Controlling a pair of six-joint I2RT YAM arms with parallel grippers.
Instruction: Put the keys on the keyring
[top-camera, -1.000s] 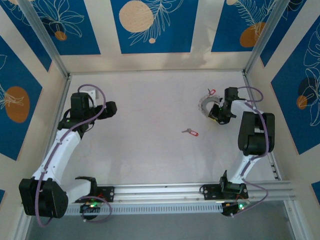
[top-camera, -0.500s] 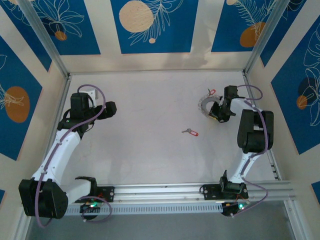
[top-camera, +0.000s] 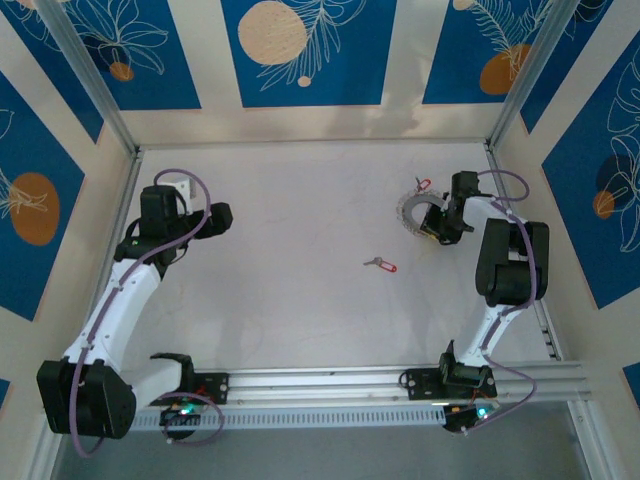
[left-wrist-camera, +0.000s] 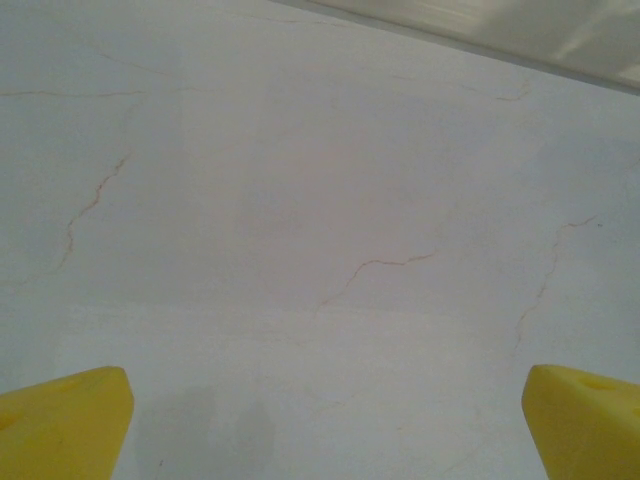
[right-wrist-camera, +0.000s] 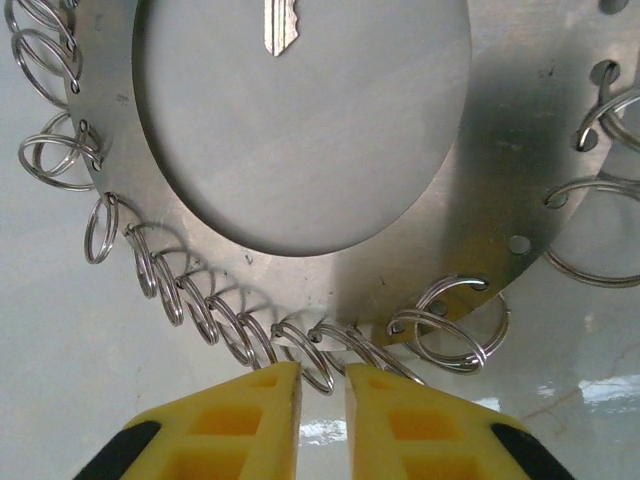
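The keyring (top-camera: 408, 212) lies flat at the back right of the table, a silvery plate (right-wrist-camera: 480, 200) with several small split rings along its outer edge. One red-tagged key (top-camera: 423, 184) lies at its far side, and its silver blade tip (right-wrist-camera: 280, 25) shows inside the central hole. The other key (top-camera: 380, 264) lies loose on the table, nearer the middle. My right gripper (top-camera: 432, 222) is at the keyring's right edge. In the right wrist view this gripper (right-wrist-camera: 322, 385) is closed to a narrow gap with one split ring between its tips. My left gripper (top-camera: 225, 215) hangs wide open over bare table at the far left, its yellow fingers (left-wrist-camera: 60, 425) holding nothing.
An aluminium rail (top-camera: 330, 385) runs along the near edge by the arm bases. Frame posts (top-camera: 500, 130) and patterned walls close in the back and sides. The white table (top-camera: 300, 220) spreads between the two arms.
My right gripper has shifted very slightly at the keyring's edge. The keyring, both keys and the left arm stay where they were.
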